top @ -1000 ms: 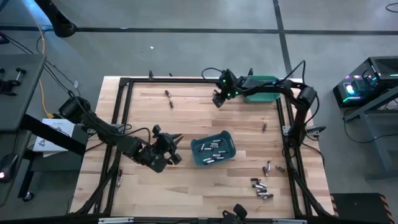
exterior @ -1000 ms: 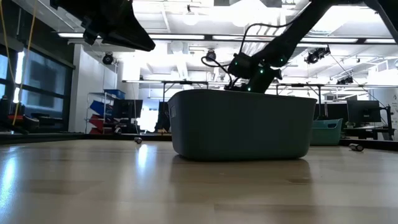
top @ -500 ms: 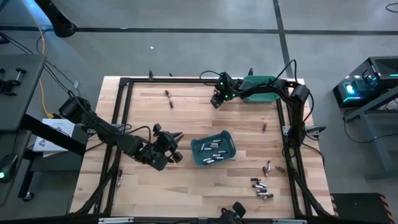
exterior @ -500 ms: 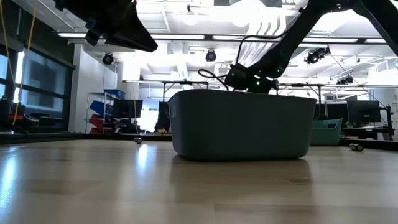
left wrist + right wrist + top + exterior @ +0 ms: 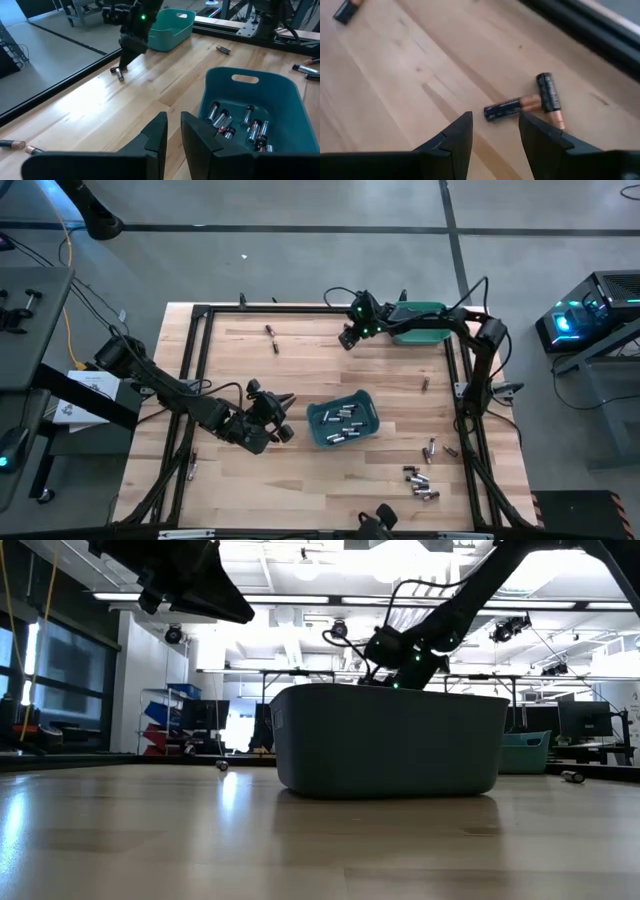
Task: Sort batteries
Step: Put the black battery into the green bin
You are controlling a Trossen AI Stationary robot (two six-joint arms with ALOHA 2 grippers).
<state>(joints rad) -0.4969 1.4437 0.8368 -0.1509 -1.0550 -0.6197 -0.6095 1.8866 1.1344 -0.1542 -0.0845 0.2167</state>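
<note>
Since a second ago we see the right claw [image 5: 347,340] has shifted slightly along the far side of the wooden bench [image 5: 300,370], while the left arm has stayed put. That right arm reaches in from the far right corner, bent low, its claw open just above two small black-and-copper cylindrical batteries [image 5: 522,105] that lie touching on the wood. Behind it sits a teal-green plastic bin [image 5: 420,322] at the bench's far edge. Our left claw [image 5: 283,418] hovers near the bench's middle, fingers nearly closed and holding nothing, just beside a second teal-green plastic bin [image 5: 365,430] with several cells inside. More loose cells [image 5: 420,483] lie near the right front corner.
</note>
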